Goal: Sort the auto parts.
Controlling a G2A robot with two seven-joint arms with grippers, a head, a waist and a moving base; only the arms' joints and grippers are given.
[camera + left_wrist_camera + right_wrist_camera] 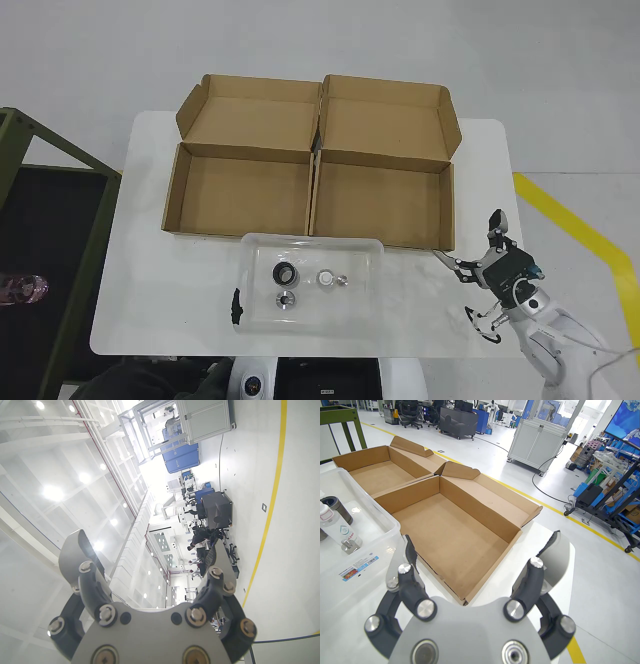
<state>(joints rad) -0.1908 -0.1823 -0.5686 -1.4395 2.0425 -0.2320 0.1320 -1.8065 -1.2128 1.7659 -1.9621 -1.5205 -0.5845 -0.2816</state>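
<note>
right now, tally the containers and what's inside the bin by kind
cardboard boxes: 2
clear bin: 1
metal parts: 3
white bottle: 1
total: 7

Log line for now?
right gripper open beside empty right box | left box empty | left gripper open, aimed upward | parts in clear bin

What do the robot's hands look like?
Both the left hand and the right hand have two curved silver fingers with black ribbed pads. Black links with shiny round bolts join them to a grey plate. The right arm is white.
</note>
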